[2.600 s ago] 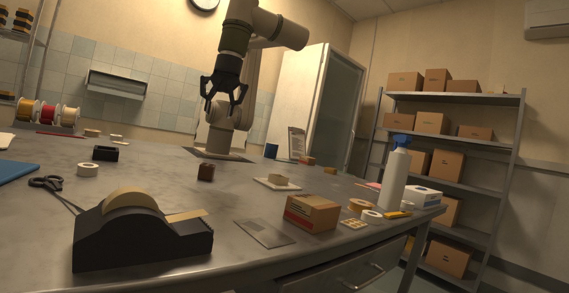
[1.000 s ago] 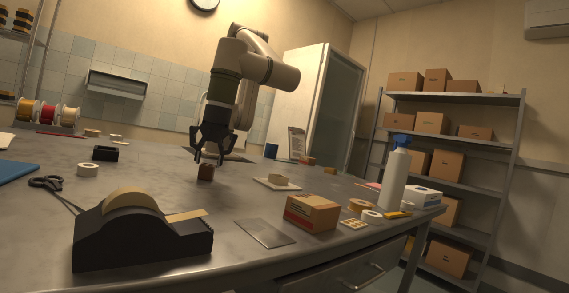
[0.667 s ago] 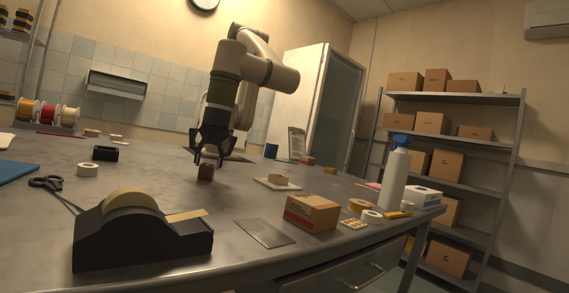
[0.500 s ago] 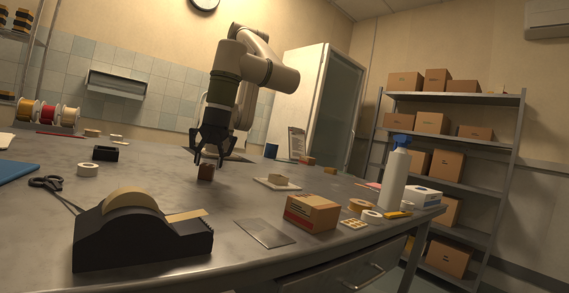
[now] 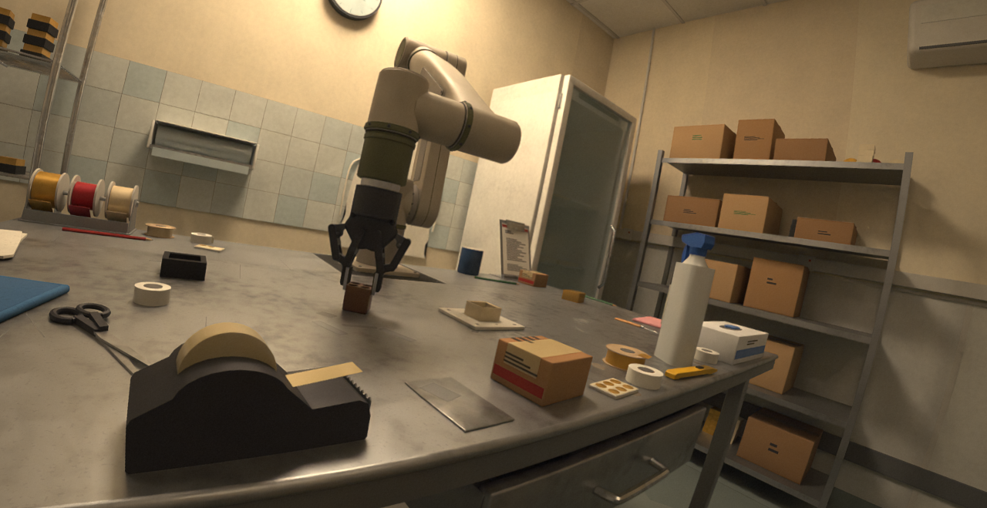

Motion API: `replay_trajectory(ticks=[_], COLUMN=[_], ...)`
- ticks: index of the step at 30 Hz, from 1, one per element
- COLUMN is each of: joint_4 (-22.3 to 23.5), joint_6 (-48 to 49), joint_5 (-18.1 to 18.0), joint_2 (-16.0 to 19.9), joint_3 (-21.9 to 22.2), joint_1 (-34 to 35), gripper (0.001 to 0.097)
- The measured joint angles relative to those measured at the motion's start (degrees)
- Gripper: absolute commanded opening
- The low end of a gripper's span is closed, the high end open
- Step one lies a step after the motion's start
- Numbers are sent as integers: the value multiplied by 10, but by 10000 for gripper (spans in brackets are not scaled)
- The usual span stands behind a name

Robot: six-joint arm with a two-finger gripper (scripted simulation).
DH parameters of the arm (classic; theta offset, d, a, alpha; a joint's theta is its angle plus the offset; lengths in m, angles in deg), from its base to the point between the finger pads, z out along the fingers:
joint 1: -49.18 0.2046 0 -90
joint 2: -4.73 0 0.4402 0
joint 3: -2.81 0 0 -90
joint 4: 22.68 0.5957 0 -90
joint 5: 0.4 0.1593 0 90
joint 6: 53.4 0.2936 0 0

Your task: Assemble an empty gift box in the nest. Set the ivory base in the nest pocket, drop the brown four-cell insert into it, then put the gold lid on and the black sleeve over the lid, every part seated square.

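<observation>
The brown four-cell insert (image 5: 357, 296) stands on the table near the centre, its top partly hidden by my fingers. My gripper (image 5: 362, 286) is closed around the insert from above. The ivory base (image 5: 482, 310) sits in the nest plate (image 5: 481, 318) to the right of the insert. The black sleeve (image 5: 183, 265) lies on the table far to the left. The gold lid (image 5: 573, 295) lies beyond the nest, toward the back right.
A small cardboard box (image 5: 540, 369) sits near the front edge. A large tape dispenser (image 5: 235, 398) fills the front left. Scissors (image 5: 81, 316), a white tape roll (image 5: 152, 293) and a spray bottle (image 5: 686, 306) stand around the table.
</observation>
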Motion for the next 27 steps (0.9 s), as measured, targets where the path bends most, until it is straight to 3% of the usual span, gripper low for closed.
replay_trajectory(ticks=[17, 27], joint_4=[0, 1], joint_6=[0, 0], joint_5=[0, -13], joint_2=[0, -8], joint_3=[0, -3], joint_1=[0, 0], gripper=[80, 80])
